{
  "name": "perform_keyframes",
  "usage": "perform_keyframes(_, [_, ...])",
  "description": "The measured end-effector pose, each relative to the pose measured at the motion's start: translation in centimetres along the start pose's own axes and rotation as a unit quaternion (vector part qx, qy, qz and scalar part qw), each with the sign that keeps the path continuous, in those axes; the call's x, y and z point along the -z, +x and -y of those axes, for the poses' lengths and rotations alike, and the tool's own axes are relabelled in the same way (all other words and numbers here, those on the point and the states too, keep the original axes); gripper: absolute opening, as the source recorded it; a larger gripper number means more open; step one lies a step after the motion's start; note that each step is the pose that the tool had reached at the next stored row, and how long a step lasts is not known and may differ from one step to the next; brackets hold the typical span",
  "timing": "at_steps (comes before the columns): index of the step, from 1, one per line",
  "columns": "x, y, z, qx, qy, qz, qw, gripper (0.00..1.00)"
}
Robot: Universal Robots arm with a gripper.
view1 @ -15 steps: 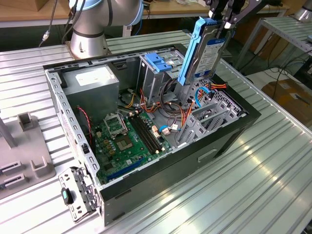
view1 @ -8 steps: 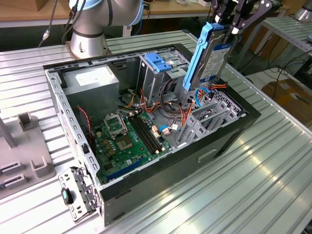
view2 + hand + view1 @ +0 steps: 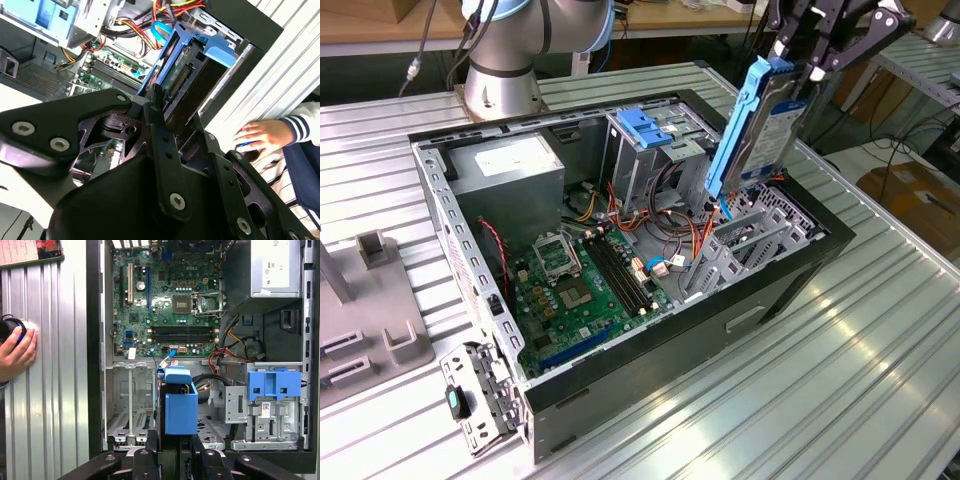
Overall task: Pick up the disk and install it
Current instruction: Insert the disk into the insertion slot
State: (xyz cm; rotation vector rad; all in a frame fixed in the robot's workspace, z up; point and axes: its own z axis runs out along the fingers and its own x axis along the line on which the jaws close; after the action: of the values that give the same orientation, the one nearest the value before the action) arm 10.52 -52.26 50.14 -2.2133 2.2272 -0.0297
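Ribbed metal tabletop (image 3: 840, 380) bears an open computer case (image 3: 790, 290), 1 hand (image 3: 17, 352) resting beside it. Above the case, the gripper (image 3: 810, 70) is clamped on the disk (image 3: 765, 125), held nearly upright.

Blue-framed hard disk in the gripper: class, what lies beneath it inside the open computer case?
A grey metal drive bay lies below the blue-framed black-silver disk; the disk itself is held above the bay's floor directly underneath.

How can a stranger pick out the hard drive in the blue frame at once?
Find the open black computer case on the ribbed metal table. Over its end at the exterior view's right, the black gripper holds a flat black-silver hard drive on edge. Unlike the light-blue plastic bracket on the metal cage nearby, it carries a white label.
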Motion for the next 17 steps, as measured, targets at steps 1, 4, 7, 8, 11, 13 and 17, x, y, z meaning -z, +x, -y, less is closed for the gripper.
perform_keyframes(1, [-0.01, 0.27, 0.0, 0.0, 0.0, 0.0, 1.0, 0.35])
perform_keyframes(4, [-0.01, 1.01, 0.0, 0.0, 0.0, 0.0, 1.0, 0.35])
perform_keyframes(7, [-0.02, 1.49, 0.01, 0.0, 0.0, 0.0, 1.0, 0.35])
perform_keyframes(8, [-0.02, 1.8, 0.01, 0.0, 0.0, 0.0, 1.0, 0.35])
perform_keyframes(11, [-0.03, 2.26, 0.01, 0.0, 0.0, 0.0, 1.0, 0.35])
perform_keyframes(13, [-0.05, 2.41, 0.01, 0.0, 0.0, 0.0001, 1.0, 0.35])
perform_keyframes(17, [-0.24, 2.48, 0.01, 0.0, 0.0, 0.0001, 1.0, 0.35])
